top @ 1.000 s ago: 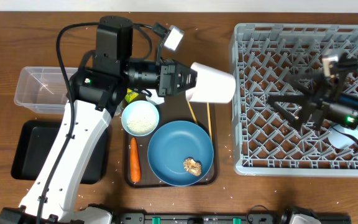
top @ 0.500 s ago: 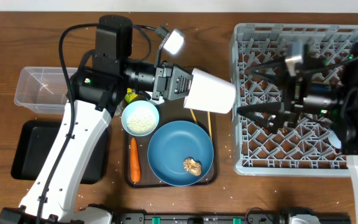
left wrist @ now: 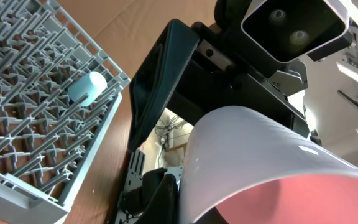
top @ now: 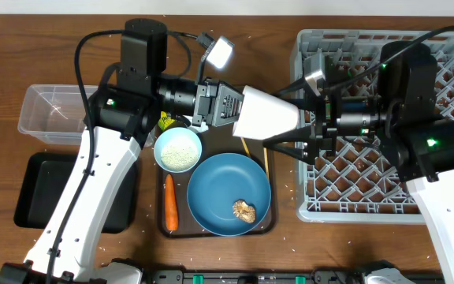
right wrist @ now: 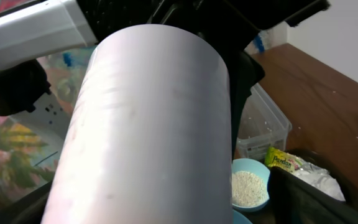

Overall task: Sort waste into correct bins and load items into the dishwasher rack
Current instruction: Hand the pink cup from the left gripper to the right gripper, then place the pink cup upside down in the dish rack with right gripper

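Left gripper (top: pixel 228 109) of mine is pinched shut on the rim of the small pale-pink cup (top: pixel 265 112), holding it on its side in the air between the brown serving tray (top: pixel 184 227) and the large square grey plastic dishwasher rack (top: pixel 345 211). My right gripper (top: pixel 284 118) is spread wide, a finger on each side of that cup. I cannot tell whether either touches it, so I judge this a hand-over not yet made. Only the small light-blue cup (left wrist: pixel 87 87) lies loaded among the pegs. Left to load are the large blue round plate (top: pixel 215 185), the smaller light-blue bowl (top: pixel 157 150) and the two thin wooden chopsticks (top: pixel 264 154). No waste looks sorted: loose white rice (top: pixel 178 151) fills the bowl, the small tan food scrap (top: pixel 245 211) sits on the plate, the orange carrot (top: pixel 169 202) lies beside it, and the yellow-green snack wrapper (top: pixel 166 121) rests by my left arm. I can make out nothing in the clear plastic rectangular tub (top: pixel 50 118) or the shallow black rectangular tray (top: pixel 34 193).
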